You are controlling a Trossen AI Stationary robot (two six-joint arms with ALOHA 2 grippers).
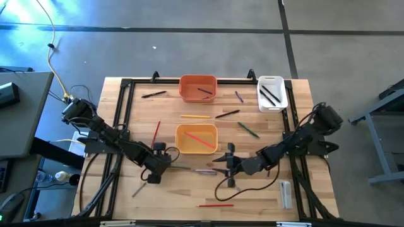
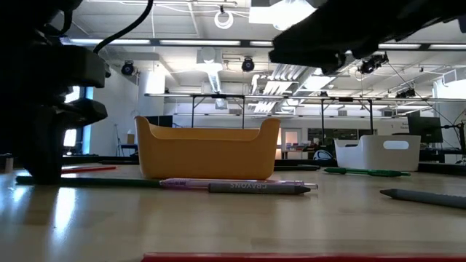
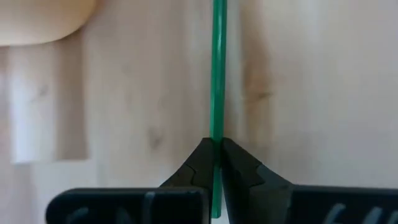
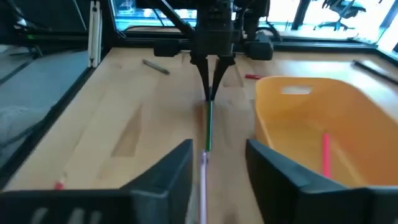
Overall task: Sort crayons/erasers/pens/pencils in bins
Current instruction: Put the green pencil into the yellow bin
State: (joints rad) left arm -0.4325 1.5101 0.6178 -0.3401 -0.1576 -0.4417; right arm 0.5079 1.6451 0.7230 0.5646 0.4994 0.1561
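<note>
My left gripper stands just to the near left of the yellow-orange bin, shut on a thin green stick that lies on the table. My right gripper faces it from the right, open and empty. In the right wrist view its fingers stand either side of a pink pen. The pen and a grey crayon lie side by side on the wood. The yellow-orange bin holds a pink stick. The orange bin and white bin stand at the far edge. My left gripper pinches the green stick near its left end between its two fingertips, which lie across it. The fingers come from above, pointing down. The stick lies flat on the table, running on toward the right gripper.
Loose sticks lie about: a black one, a red one, a yellow one, a green one, a red one near the front edge. A white block lies near right. A black frame rail borders the work area.
</note>
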